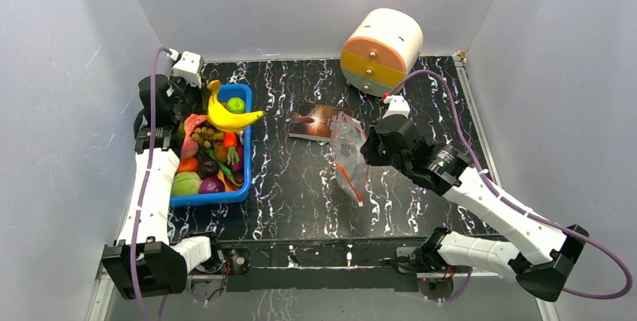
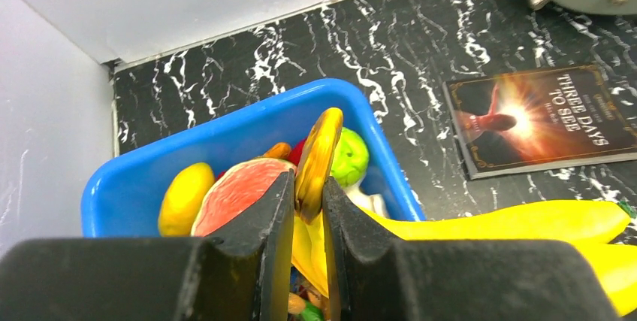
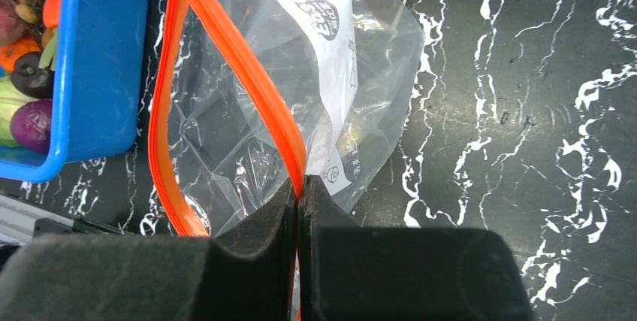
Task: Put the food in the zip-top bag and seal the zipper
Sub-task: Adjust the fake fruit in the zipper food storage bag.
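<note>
My left gripper is shut on the stem end of a yellow banana. It holds the banana just above the blue bin, which is piled with the other food: green, brown, orange and purple pieces. At mid-table the clear zip-top bag is held up with its mouth gaping. My right gripper is shut on one side of the orange zipper; the other side bows away toward the bin. I cannot make out a slider.
A dark book lies flat behind the bag. A round cream drum with orange and yellow drawers stands at the back right. White walls close in the left, back and right sides of the black marbled table.
</note>
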### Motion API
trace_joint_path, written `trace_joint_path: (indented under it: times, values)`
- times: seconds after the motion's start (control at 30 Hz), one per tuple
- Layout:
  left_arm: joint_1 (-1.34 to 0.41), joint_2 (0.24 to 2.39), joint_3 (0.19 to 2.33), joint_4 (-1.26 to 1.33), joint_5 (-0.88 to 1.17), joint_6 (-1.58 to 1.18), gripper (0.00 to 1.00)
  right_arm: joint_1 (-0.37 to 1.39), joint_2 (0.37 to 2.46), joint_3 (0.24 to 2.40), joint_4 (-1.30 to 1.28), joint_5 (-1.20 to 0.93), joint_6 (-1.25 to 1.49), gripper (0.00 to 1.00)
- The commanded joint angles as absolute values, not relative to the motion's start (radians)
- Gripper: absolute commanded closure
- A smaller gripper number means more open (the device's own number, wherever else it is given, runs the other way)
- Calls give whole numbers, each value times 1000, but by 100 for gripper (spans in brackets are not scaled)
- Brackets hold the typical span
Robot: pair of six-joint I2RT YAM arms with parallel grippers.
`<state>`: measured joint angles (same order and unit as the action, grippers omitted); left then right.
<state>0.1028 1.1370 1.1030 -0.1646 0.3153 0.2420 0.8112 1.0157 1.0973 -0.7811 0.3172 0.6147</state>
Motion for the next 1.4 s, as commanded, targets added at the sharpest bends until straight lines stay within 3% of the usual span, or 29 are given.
trace_joint_path:
  times: [0.0, 0.23, 0.67, 0.87, 1.07, 1.37]
  values:
    - [100, 1040, 1041, -27, 437, 153, 100, 808, 998, 1077, -667, 301, 669, 100]
    - [45, 1018, 1024, 17, 594, 75, 100, 808, 1052, 1107, -624, 292, 691, 100]
    - [-94, 946, 847, 404, 775, -424, 100, 808, 1121, 1150, -541, 238, 764, 100]
    - [-231, 907, 785, 477, 703, -382, 100, 808, 1159, 1162, -518, 224, 783, 100]
    - [-385, 892, 667, 766, 685, -335, 100, 808, 1196, 1187, -486, 182, 784, 100]
    - [-510, 983, 648, 903, 684, -241, 100, 808, 1194, 1182, -436, 37, 764, 100]
